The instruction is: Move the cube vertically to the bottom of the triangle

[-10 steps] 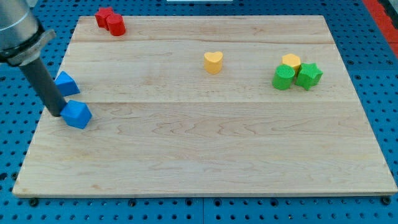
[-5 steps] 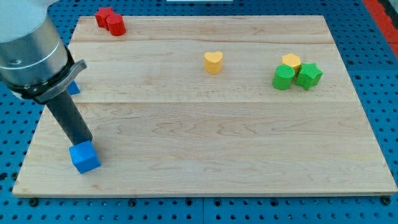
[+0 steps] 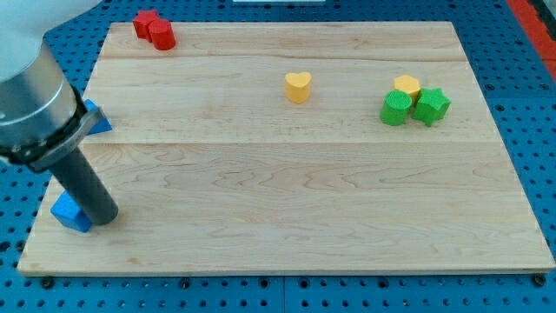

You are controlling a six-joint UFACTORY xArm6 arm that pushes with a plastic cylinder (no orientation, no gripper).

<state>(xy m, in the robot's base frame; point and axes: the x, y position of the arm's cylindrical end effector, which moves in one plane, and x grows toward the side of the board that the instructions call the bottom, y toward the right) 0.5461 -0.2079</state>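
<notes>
The blue cube lies near the board's bottom-left corner, partly hidden behind my rod. My tip rests on the board, touching the cube's right side. The blue triangle sits at the left edge, higher up, partly hidden by the arm's grey body. The cube is below the triangle, a little to the view's left of it.
Two red blocks sit touching at the top left. A yellow heart lies at top centre. At the right, a yellow block touches a green cylinder-like block and a green star-shaped block. The wooden board's left edge is close to the cube.
The cube has moved down the board, then to the view's left toward the bottom-left corner. My tip went from the cube's left side, around its far side, to its right side.
</notes>
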